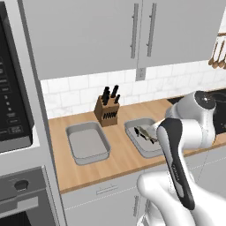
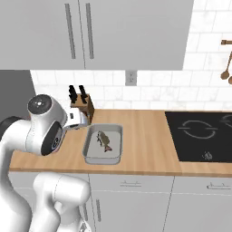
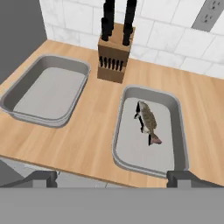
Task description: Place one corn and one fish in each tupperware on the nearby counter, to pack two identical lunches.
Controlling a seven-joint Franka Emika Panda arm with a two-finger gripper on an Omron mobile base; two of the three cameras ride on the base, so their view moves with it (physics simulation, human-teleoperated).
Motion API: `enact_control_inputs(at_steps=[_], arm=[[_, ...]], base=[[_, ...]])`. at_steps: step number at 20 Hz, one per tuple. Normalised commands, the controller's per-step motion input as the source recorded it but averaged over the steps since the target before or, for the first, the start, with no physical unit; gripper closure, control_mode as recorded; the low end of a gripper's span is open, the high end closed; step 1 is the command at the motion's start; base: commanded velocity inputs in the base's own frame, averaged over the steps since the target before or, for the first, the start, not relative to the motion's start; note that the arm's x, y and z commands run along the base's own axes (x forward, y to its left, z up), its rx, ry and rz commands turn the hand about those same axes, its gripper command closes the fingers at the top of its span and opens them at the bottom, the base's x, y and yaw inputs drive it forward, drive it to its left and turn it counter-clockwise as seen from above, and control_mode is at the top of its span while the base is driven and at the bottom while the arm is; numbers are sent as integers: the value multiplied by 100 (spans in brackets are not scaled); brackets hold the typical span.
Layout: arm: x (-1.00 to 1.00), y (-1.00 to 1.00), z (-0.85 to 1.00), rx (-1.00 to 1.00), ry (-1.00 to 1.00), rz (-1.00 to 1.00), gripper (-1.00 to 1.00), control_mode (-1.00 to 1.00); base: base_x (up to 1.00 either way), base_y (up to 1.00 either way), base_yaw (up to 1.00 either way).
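A tiled white wall runs behind a light-brown wooden table (image 3: 94,131) with white cabinet fronts below and grey wall cupboards (image 1: 88,31) above. Two shallow grey tubs sit side by side on the wood, apart from each other with a strip of bare top between them. The left tub (image 3: 19,103) holds nothing; its far corner lies near the knife block (image 3: 114,57), which stands against the wall behind the gap between the two tubs. The right tub (image 3: 177,113) holds one fish (image 3: 147,121) — dark and slim, lying flat on the tub floor, roughly lengthwise, clear of all four walls. In the hand view, both tubs sit back from the front edge of the table, with a band of bare wood along that edge. In the right base view, open wood lies between the right tub and the black hob (image 2: 199,136), which is set into the top well to the right. In the left base view, a dark oven column (image 1: 15,110) closes the table's left end, just beside the left tub. The jaws (image 3: 113,177) stand wide apart and hold nothing — the two dark tips show at the bottom of the hand view, above the table's front edge, looking down over both tubs.
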Motion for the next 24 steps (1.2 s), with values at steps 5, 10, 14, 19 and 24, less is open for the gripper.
enact_control_inputs(at_steps=[5, 10, 14, 19, 24], arm=[[-32, 14, 0, -3, -9, 0, -100, 100], [0, 0, 0, 0, 0, 0, -100, 100], [0, 0, 0, 0, 0, 0, -100, 100], [0, 0, 0, 0, 0, 0, -100, 100], [0, 0, 0, 0, 0, 0, -100, 100]], base=[[-60, 18, 1], [-100, 68, 1], [-100, 100, 6], [-84, 100, 3], [-60, 100, 1]])
